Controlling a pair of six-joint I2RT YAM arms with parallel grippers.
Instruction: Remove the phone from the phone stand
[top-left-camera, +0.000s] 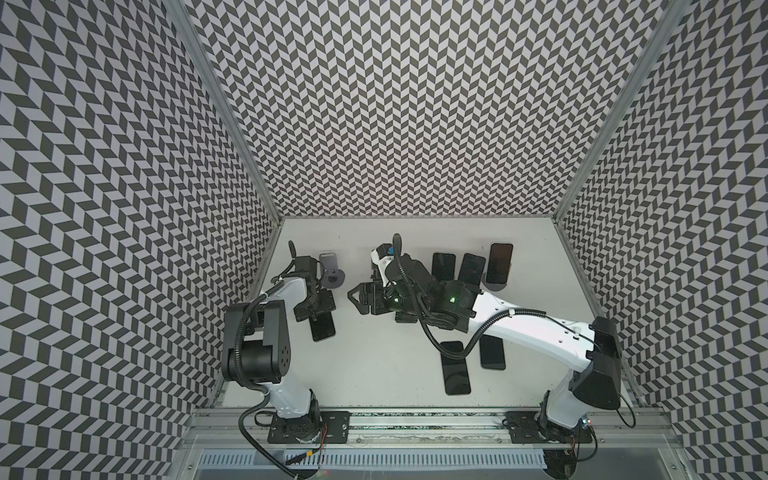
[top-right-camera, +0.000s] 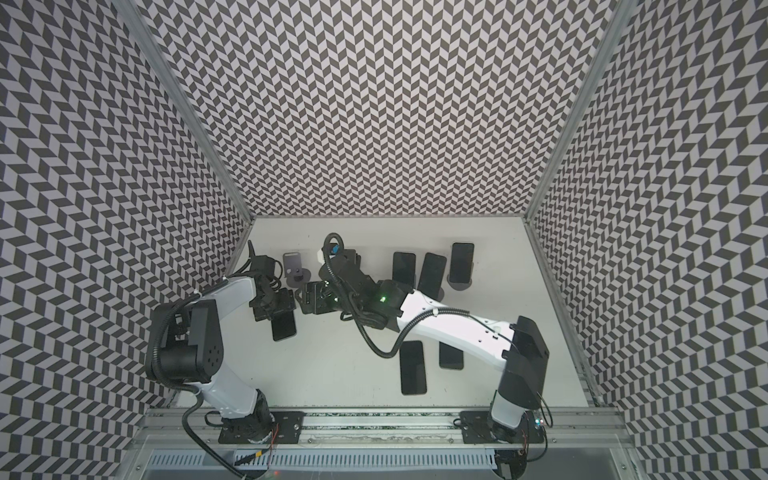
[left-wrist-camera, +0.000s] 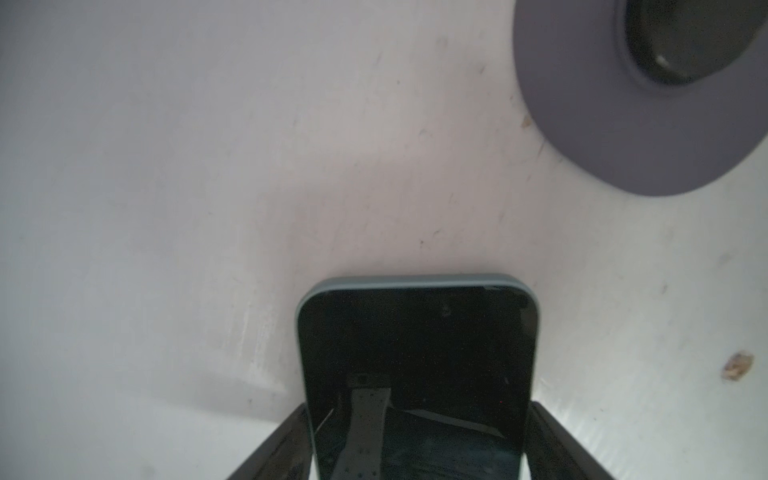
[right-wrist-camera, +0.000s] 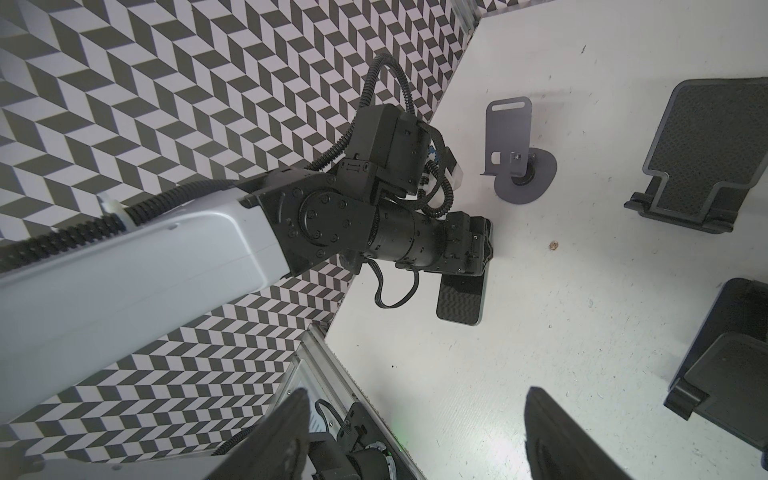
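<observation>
Squarely — phone (left-wrist-camera: 415, 357), between left end effector (left-wrist-camera: 417, 409) fingers (left-wrist-camera: 280, 451)

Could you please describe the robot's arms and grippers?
The left arm and right arm have white shells, black joints and ribbed black cable conduit. A green light shows on the right one. The left gripper and right gripper are black.

Soft, even overhead light leaves the white table (top-left-camera: 374, 365) bright with faint shadows. The dark phone (left-wrist-camera: 415, 353) inside the left pincer (left-wrist-camera: 419, 440) shows reflections; beyond the pincer, the grey stand base (left-wrist-camera: 623, 145) is blurred. The patterned walls (top-left-camera: 104, 208) bend near frame edges.
</observation>
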